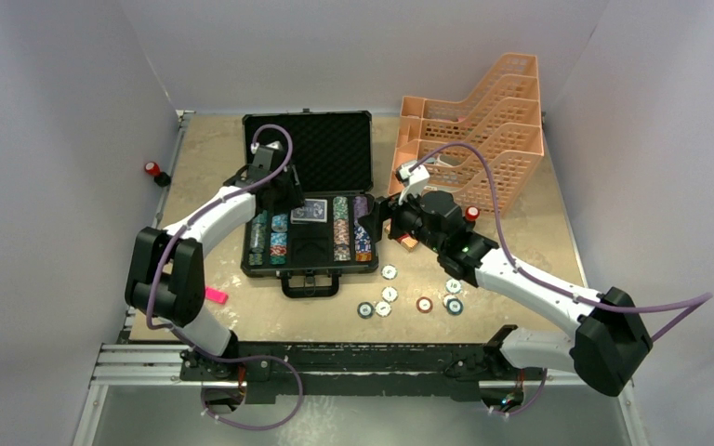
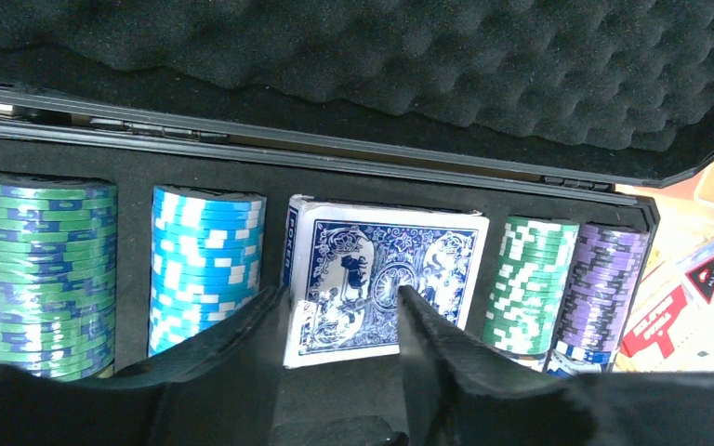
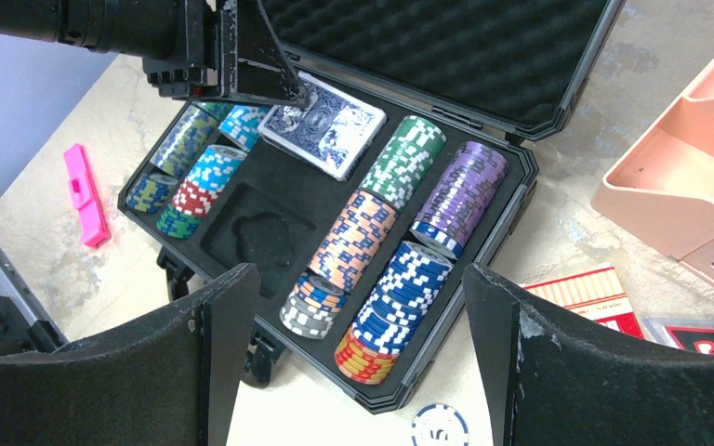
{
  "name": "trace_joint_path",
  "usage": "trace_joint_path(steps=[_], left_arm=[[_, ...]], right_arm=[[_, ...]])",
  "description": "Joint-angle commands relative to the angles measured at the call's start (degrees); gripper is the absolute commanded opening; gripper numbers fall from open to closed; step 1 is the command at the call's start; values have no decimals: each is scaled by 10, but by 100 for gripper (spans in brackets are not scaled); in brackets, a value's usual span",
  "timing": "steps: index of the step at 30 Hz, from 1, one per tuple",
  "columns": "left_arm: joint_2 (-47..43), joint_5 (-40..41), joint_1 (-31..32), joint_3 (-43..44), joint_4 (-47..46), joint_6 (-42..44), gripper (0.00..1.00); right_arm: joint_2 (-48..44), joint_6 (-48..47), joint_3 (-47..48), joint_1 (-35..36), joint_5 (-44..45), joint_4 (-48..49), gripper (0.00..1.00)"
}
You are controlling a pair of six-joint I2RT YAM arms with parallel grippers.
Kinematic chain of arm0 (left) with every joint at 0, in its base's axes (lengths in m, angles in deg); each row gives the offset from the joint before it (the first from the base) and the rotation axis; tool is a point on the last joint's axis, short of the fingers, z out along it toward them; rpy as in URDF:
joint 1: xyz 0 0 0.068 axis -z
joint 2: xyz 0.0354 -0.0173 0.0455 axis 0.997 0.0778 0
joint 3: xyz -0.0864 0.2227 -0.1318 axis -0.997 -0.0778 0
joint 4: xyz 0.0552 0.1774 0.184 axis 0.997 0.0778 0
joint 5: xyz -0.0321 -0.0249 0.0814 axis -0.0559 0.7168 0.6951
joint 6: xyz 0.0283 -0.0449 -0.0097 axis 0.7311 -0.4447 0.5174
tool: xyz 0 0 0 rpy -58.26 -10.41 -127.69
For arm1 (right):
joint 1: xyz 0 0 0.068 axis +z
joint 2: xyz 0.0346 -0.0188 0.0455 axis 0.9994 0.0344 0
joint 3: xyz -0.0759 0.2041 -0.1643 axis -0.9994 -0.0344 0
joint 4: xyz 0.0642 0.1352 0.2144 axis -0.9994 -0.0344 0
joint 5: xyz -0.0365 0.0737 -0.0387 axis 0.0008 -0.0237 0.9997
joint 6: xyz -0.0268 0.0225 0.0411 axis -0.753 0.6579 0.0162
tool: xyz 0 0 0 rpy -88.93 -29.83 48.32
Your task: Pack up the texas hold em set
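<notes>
Top view: the open briefcase [image 1: 330,149] is laid on the surface [image 1: 539,232] with its lid raised toward the far side. Chip stacks [image 1: 341,228] are packed in its foam slots, and a blue-backed card deck [image 1: 309,212] is set in the middle of the far row. The left end effector [image 1: 288,200] is held over the deck, and the right end effector [image 1: 381,218] at the right edge of the briefcase. Loose chips [image 1: 424,304] are scattered on the surface in front of the briefcase, toward the right. A tray rack [image 1: 483,130] is placed at far right, and a pink marker [image 1: 216,296] at near left. Left wrist view: the fingers [image 2: 446,372] are seen apart, open, over the near edge of the deck; whether it is touched cannot be told. Right wrist view: the jaws are spread wide with nothing between them, above the right-hand chip stacks. A red card box [image 3: 588,290] is seen lying on the surface just beside the briefcase.
</notes>
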Motion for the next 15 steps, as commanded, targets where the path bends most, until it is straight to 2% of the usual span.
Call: trace_joint_path(steps=[1, 4, 6, 12, 15], left_arm=[[4, -19, 2, -9, -29, -1, 38], [11, -25, 1, -21, -41, -3, 23], [17, -32, 2, -27, -46, -5, 18], [39, -32, 6, -39, -48, -7, 15], [39, -20, 9, -34, -38, -5, 17]], right_arm=[[3, 1, 22, 2, 11, 9, 83], [8, 1, 25, 2, 14, 5, 83], [12, 2, 25, 2, 16, 5, 83], [32, 22, 28, 2, 21, 8, 83], [43, 36, 32, 2, 33, 4, 83]])
